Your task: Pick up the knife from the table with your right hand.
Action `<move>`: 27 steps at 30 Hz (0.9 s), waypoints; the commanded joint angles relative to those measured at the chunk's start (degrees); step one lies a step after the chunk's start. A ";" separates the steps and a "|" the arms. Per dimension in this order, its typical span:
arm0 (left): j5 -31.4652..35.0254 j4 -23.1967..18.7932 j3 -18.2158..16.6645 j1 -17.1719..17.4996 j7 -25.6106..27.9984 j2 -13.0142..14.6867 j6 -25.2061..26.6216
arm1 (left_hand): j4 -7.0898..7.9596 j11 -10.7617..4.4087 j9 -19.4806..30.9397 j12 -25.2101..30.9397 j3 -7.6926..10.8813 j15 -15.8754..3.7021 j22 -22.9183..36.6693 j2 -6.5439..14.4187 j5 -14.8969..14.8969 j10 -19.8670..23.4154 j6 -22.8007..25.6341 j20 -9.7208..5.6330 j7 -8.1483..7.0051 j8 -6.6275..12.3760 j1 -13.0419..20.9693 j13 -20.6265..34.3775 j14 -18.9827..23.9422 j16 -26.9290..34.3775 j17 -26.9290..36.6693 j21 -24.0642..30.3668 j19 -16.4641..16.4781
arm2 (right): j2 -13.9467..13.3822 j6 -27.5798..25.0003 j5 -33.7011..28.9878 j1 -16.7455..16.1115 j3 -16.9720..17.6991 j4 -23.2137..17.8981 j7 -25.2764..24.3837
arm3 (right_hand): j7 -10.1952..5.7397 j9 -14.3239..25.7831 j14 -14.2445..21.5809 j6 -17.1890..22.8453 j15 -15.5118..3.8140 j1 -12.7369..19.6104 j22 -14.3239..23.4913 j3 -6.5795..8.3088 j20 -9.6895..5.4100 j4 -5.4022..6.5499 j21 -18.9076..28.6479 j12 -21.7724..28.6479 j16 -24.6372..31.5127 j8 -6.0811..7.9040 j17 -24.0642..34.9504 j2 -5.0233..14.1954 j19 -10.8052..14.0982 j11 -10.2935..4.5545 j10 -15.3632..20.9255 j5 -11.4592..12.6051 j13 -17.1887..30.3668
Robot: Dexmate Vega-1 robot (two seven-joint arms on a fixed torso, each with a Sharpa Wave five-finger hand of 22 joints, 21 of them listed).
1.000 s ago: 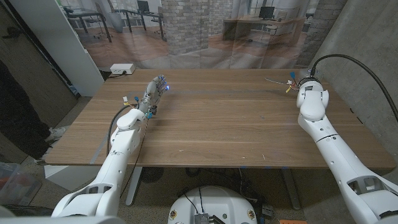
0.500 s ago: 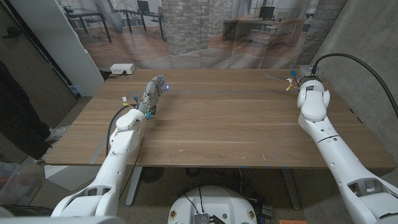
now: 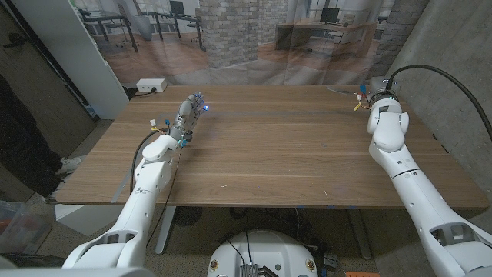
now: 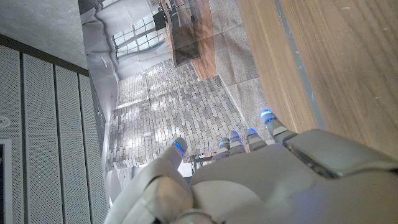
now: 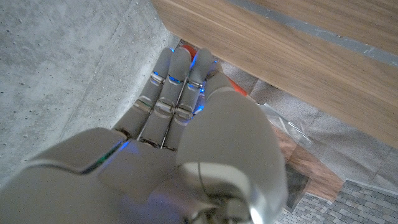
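Listing L to R, per the head view unless noted.

1. Person [image 3: 23, 131] – dark clothing, at the far L edge beside the bench.
2. White box [image 3: 151, 85] – small, w/ cable, on the bench's far L corner.
3. Your left hand [image 3: 189, 114] – above the L part of the bench [image 3: 269, 154], near the far edge. Fingers [image 4: 268, 118] straight, side by side, blue-lit tips, holding nothing. Left wrist view shows the palm side of the hand, thumb set apart from the rest, wood plank alongside.
4. Bench – wood, long planks, bare grain across the middle btw your two arms.
5. Knife [image 3: 338, 98] – thin pale blade showing at the far R corner of the bench, just L of your right hand. In the right wrist view a red-orange part [image 5: 233, 87] peeks out past the fingertips, w/ a grey toothed blade running beyond the thumb.
6. Your right hand [image 3: 367, 98] – at the far R corner, mostly hidden behind its own wrist. Right wrist view: fingers [image 5: 168, 93] close together and curled over the red-orange part, thumb across in front. Looks like a grasp on the knife.
7. Black cable [image 3: 438, 77] – loops from the R wrist up along the concrete wall [image 3: 453, 54].
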 commanded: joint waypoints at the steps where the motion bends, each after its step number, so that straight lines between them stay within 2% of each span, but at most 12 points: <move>1: -0.33 -0.62 -0.12 0.35 -0.26 0.23 -0.08 | 0.08 0.15 0.24 0.07 -0.07 0.18 0.30 2.29 0.37 -0.22 0.04 -0.17 0.26 0.09 -0.42 0.30 -0.39 0.07 0.04 -0.03 0.18 | 0.59 0.15 -0.46 -0.92 0.67 -1.24 -2.90 | 0.51 10.02 0.08 8.14 -5.00 0.95 -0.08 -0.27 -3.23 0.19 0.64 0.20 -0.08 0.76 0.24 1.26 -0.49 -0.16 0.03 0.40 0.11; 15: -0.83 -0.38 -0.24 0.15 -1.38 0.80 -0.25 | 0.08 0.25 0.24 0.09 -0.09 0.15 0.31 2.32 0.38 -0.18 0.06 -0.17 0.31 0.09 -0.40 0.30 -0.38 0.06 0.03 -0.12 0.21 | 1.49 -0.06 -1.14 -2.10 1.39 -2.67 -6.13 | 0.25 10.19 0.13 8.29 -5.02 1.18 -0.26 -0.49 -3.45 0.18 1.72 0.23 -0.31 0.42 0.30 1.28 -1.10 -0.18 -0.09 0.46 0.43; 27: -1.03 2.78 -0.45 -1.96 -3.32 1.31 -0.84 | 0.09 0.16 0.24 0.11 -0.11 0.12 0.31 2.35 0.39 -0.11 0.06 -0.16 0.27 0.09 -0.40 0.30 -0.34 0.08 0.03 -0.18 0.27 | 2.76 -0.46 -1.94 -1.99 1.41 -2.52 -9.08 | 0.31 10.37 0.11 8.43 -5.02 1.19 -0.43 -0.73 -3.49 0.31 2.83 0.11 -0.51 0.10 0.56 1.33 -1.59 -0.15 0.00 0.50 0.39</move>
